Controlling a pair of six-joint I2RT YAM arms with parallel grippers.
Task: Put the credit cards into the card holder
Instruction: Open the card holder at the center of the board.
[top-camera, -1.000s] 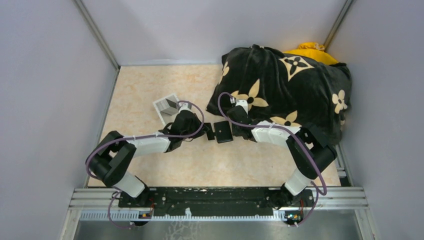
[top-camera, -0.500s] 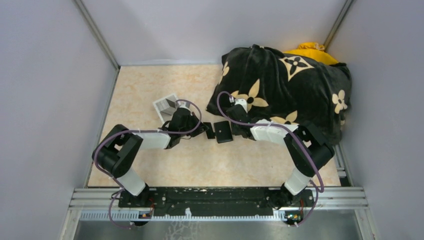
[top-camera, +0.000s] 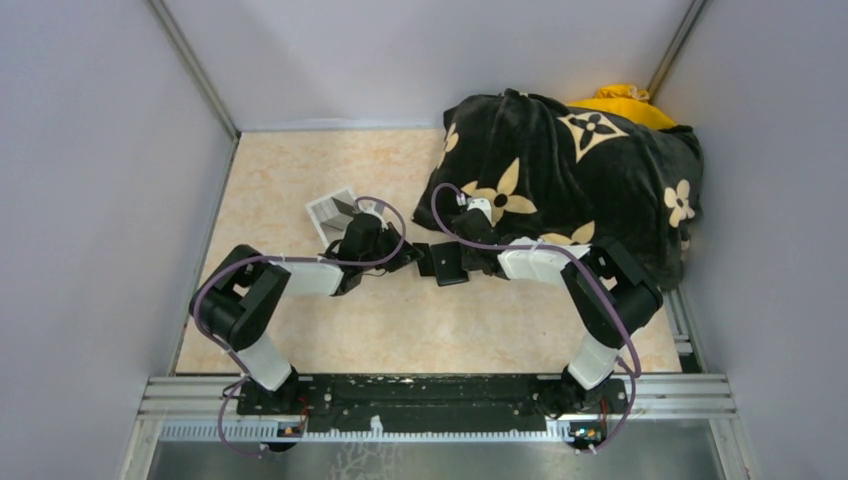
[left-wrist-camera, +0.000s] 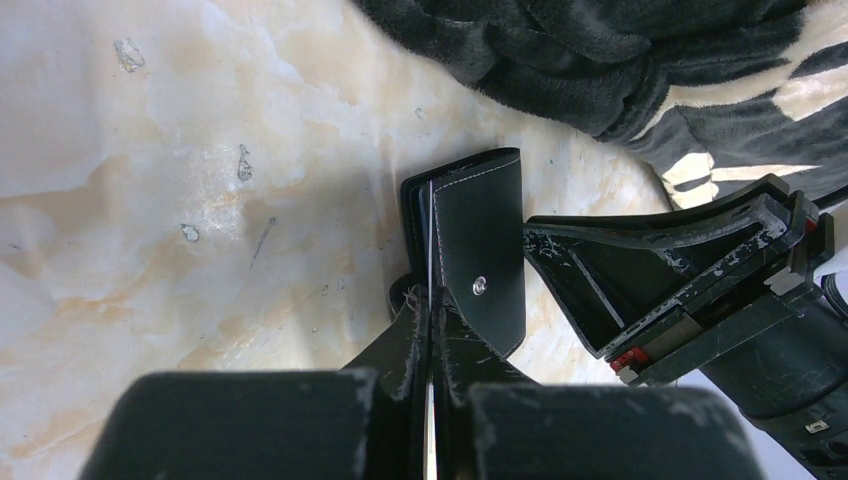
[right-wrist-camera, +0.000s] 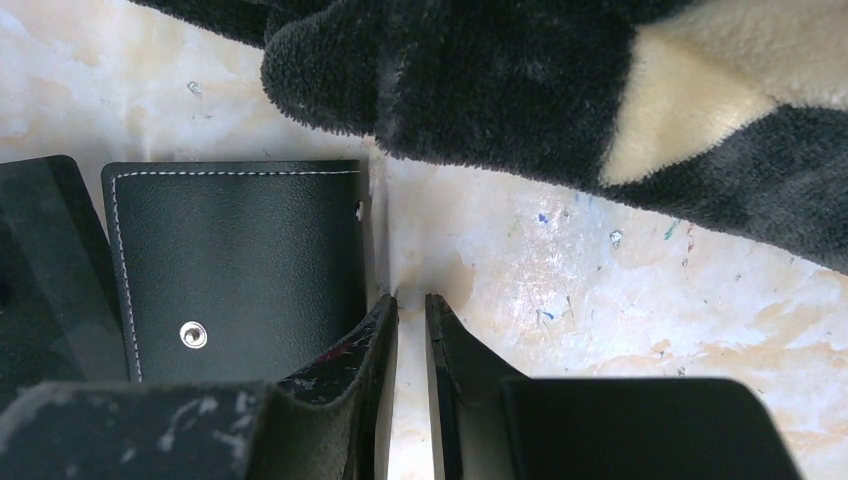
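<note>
Insertion step: my left gripper (left-wrist-camera: 430, 318), clamped on a credit card (right-wrist-camera: 45, 270) held edge-on, meets the card holder (right-wrist-camera: 240, 265) at centre frame. My right gripper (right-wrist-camera: 410, 305), fingers slightly apart, rests at its right edge; next, I judge, a straight push.

You've got a marbled beige table (top-camera: 300, 180) carrying three things: black card holder (top-camera: 447, 263) mid-table, pale grey box (top-camera: 332, 212) left, flowered black blanket (top-camera: 580, 170) right.

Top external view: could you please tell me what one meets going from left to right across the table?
pale grey box → left gripper → credit card → card holder → black flowered blanket. The right gripper overlaps the card holder and the blanket, so it is left out.
</note>
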